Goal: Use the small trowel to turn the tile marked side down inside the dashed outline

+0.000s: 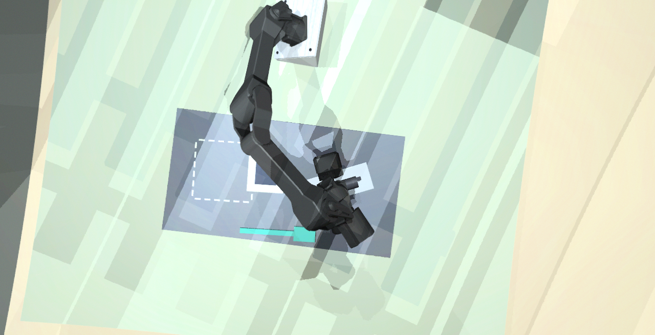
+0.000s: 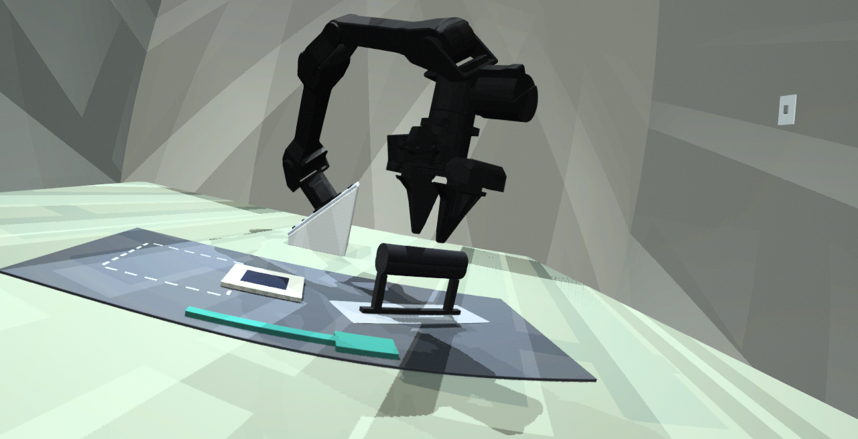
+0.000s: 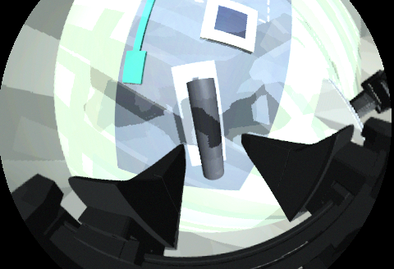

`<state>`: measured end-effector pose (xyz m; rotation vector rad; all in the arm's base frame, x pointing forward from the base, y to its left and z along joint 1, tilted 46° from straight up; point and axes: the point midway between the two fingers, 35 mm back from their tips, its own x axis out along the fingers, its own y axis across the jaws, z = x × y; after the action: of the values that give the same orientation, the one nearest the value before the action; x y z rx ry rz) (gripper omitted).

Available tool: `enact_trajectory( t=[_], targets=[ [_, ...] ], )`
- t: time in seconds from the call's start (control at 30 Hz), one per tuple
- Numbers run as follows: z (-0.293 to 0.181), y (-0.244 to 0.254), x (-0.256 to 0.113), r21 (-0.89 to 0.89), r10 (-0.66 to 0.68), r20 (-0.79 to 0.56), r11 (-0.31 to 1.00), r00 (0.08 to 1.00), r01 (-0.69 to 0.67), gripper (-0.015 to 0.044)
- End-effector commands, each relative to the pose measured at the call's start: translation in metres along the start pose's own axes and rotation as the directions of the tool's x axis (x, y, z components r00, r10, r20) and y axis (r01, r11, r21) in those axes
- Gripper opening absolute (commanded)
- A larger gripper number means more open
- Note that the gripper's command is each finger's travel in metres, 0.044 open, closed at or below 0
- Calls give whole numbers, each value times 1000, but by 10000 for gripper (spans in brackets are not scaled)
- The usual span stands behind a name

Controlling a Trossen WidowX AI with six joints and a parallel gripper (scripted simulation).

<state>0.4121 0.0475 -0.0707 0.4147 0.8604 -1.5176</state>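
The trowel's white blade (image 1: 367, 175) (image 2: 354, 311) (image 3: 180, 72) lies flat on the mat, with its raised black handle (image 2: 421, 261) (image 3: 205, 125) above it on two posts. My gripper (image 2: 428, 236) (image 3: 213, 141) is open and empty, its fingertips just above the handle; in the top view the arm hides them. The tile (image 1: 250, 177) (image 2: 263, 280) (image 3: 231, 20) is white with a dark blue square facing up. It lies flat, mostly outside the dashed outline (image 1: 196, 199) (image 2: 149, 243) (image 3: 199, 1), its near edge at the outline's side.
The mat (image 1: 178, 216) (image 2: 515, 346) lies on the pale green table (image 1: 137, 282). A flat teal piece (image 1: 304, 233) (image 2: 366, 344) (image 3: 134, 67) with a long thin stem lies along the mat's front edge. The arm's white wedge base (image 1: 315, 21) (image 2: 332, 229) stands behind the mat.
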Motion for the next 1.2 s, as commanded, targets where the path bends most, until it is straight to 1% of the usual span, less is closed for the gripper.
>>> enact_trajectory(
  t=[0.0,0.03,0.07,0.1,0.17,0.33,0.63,0.9,1.17],
  targets=[
    [0,-2,-8,5,-4,-3,1000,1000,4,270],
    [0,-2,-8,5,-4,-3,1000,1000,4,270],
    [-1,0,-6,-1,3,0,1000,1000,-3,296],
    [-1,0,-12,-1,3,0,1000,1000,-3,300],
    [-1,-1,-19,-1,3,0,1000,1000,-3,300],
    [-1,0,-19,-17,7,-2,1000,1000,-7,300],
    [-7,4,-15,-229,65,-25,971,998,-69,300],
    [-13,9,-11,-472,136,-50,870,989,-143,300],
    [-17,12,-6,-682,207,-71,704,976,-199,300]
  ],
)
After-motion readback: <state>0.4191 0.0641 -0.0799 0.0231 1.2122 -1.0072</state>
